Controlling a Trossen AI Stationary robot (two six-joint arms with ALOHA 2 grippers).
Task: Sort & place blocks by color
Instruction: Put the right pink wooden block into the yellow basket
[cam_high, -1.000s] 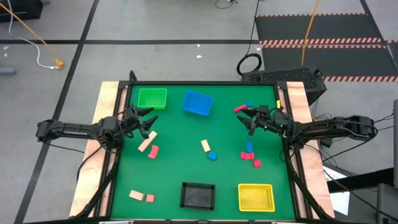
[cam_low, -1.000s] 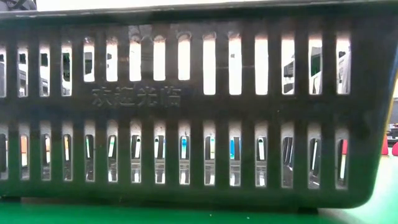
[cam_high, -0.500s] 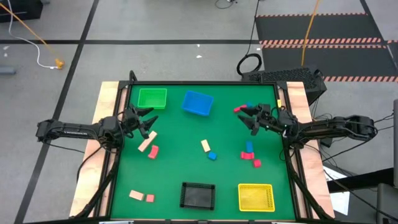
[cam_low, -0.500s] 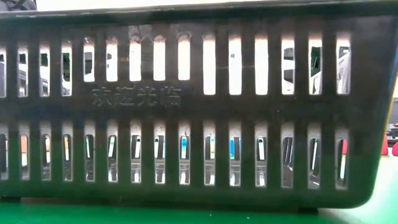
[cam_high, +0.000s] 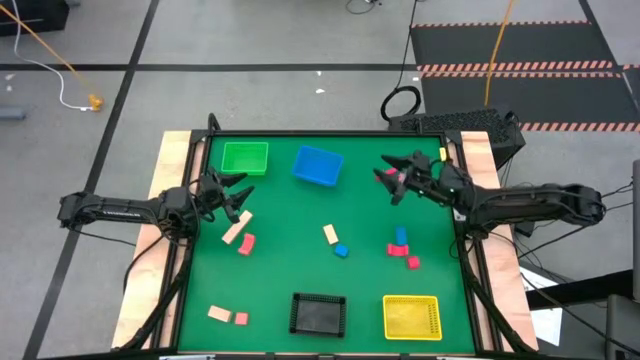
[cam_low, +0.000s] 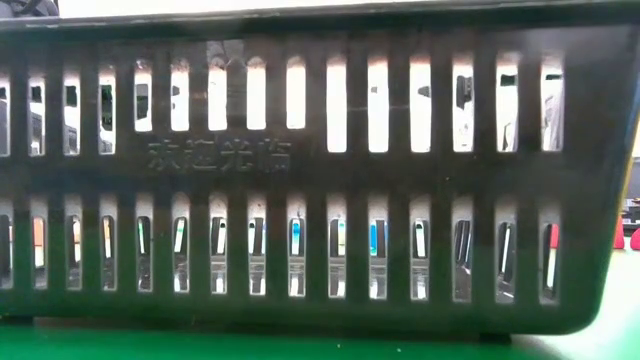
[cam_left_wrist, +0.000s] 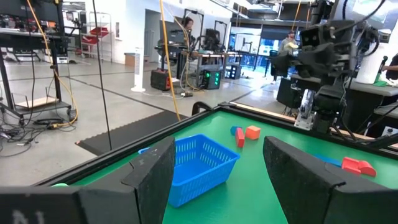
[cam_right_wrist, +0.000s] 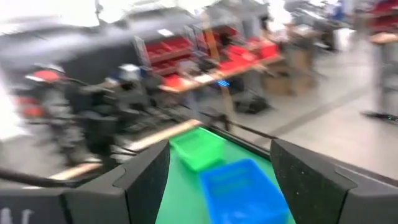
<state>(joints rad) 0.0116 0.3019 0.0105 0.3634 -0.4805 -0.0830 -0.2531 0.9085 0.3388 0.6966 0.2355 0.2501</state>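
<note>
Both arms reach inward; the left gripper (cam_high: 232, 196) and the right gripper (cam_high: 397, 177) have their fingers spread and hold nothing

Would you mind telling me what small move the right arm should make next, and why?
Probably lower the right gripper onto the small pink-red block just under it near the table's far right. Its jaws stand open and empty, and that block lies outside every basket.
</note>
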